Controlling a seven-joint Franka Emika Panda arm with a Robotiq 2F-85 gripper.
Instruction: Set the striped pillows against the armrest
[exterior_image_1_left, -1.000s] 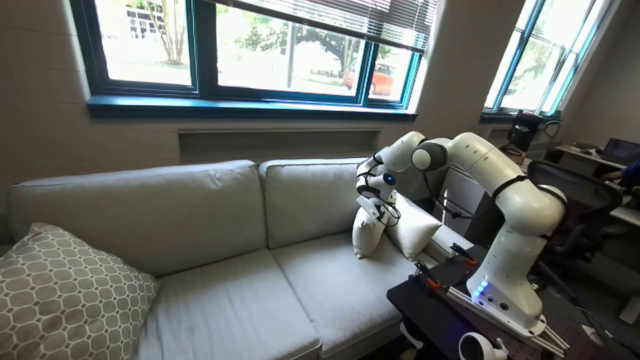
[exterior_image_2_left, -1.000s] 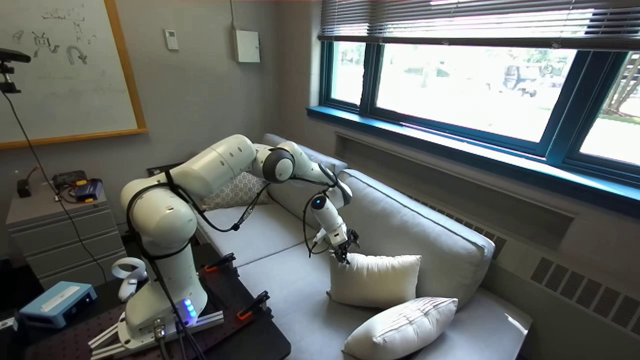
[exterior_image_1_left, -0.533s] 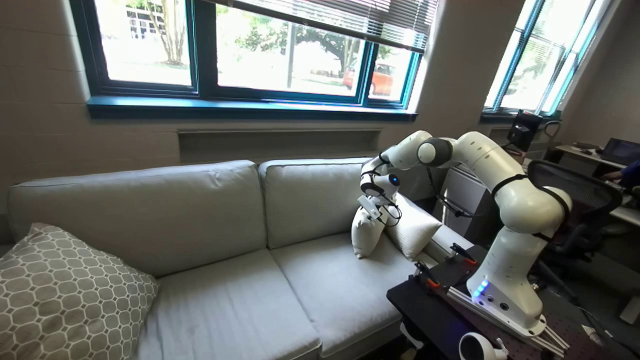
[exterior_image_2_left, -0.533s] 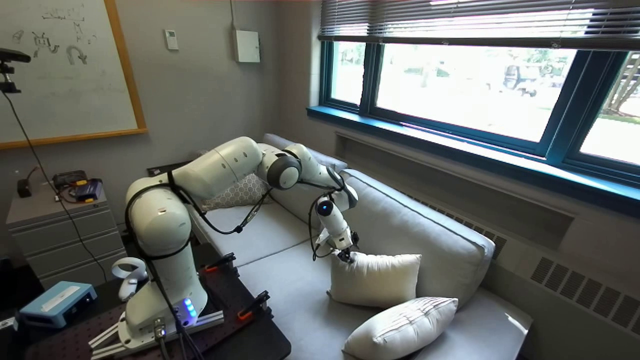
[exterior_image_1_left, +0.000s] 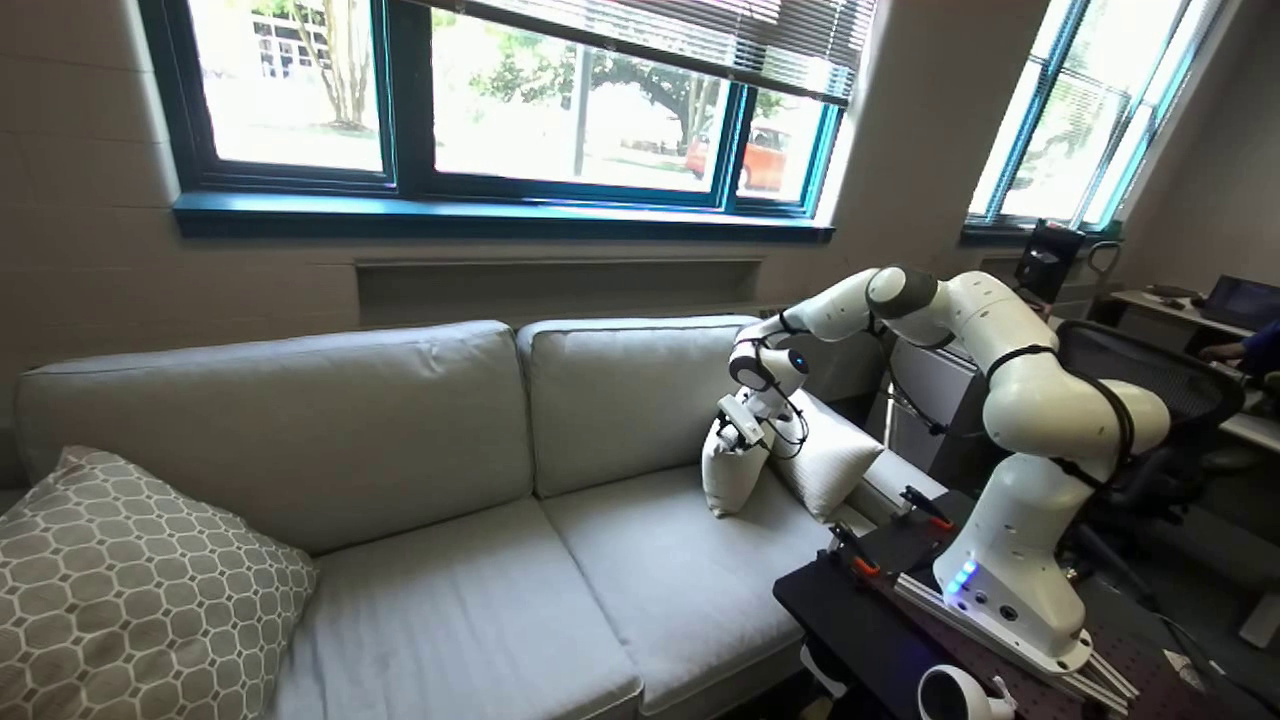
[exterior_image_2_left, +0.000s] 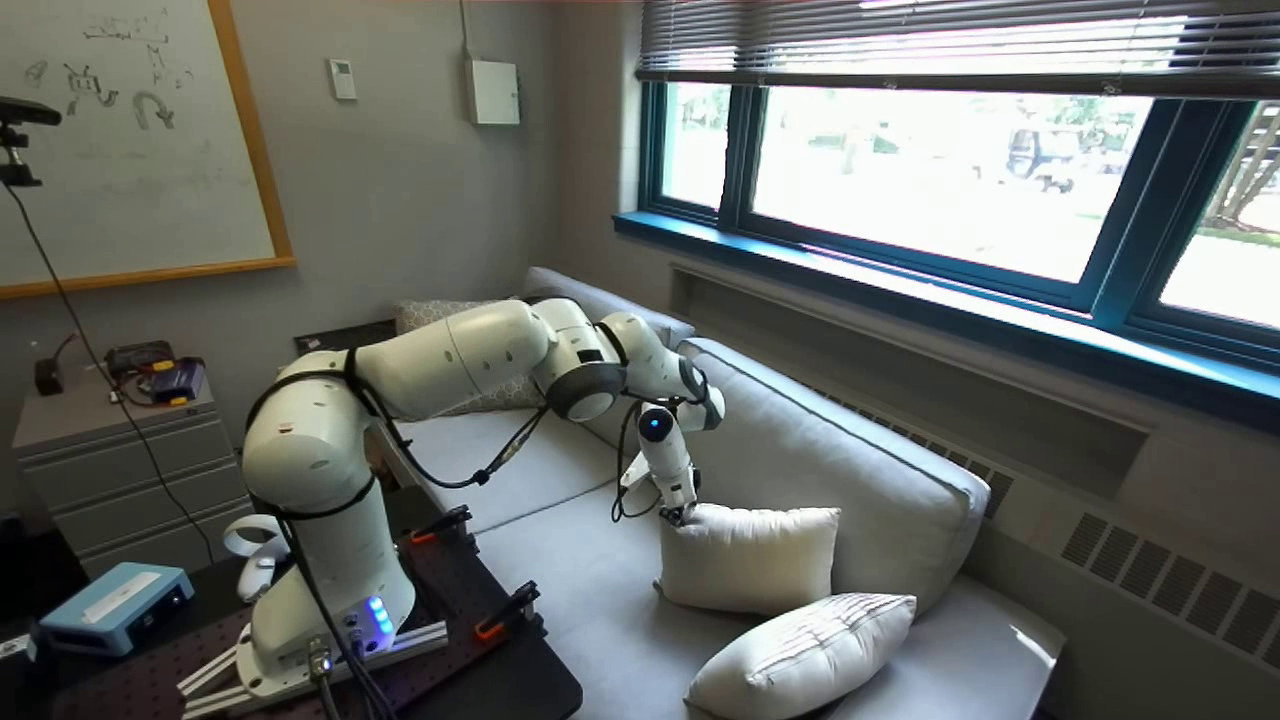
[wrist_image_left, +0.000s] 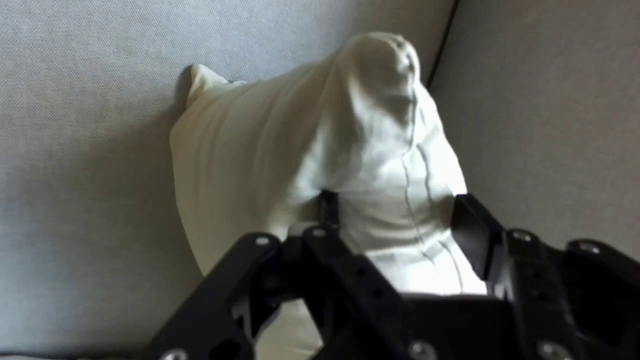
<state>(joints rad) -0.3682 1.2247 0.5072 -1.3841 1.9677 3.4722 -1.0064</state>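
A cream striped pillow (exterior_image_2_left: 750, 565) stands upright on the sofa seat, near the back cushion. My gripper (wrist_image_left: 395, 212) is at its upper edge, with black fingers on both sides and the fabric squeezed and creased between them. In both exterior views the gripper (exterior_image_1_left: 730, 438) (exterior_image_2_left: 677, 514) sits at the pillow's top corner, its fingertips partly sunk out of sight. The other striped pillow (exterior_image_2_left: 805, 660) leans at a tilt beside the first one, close to the armrest (exterior_image_1_left: 905, 478). That pillow hides part of the armrest.
A large lattice-patterned pillow (exterior_image_1_left: 150, 590) lies at the far end of the sofa. The back cushion (exterior_image_2_left: 830, 470) rises right behind the gripped pillow. Clamps (exterior_image_2_left: 508, 612) stick up along the edge of the dark robot table (exterior_image_2_left: 500, 680).
The gripper's fingers have come together on the pillow's top corner. The arm has bent lower and the hand has tipped a little. The pillows have hardly moved.
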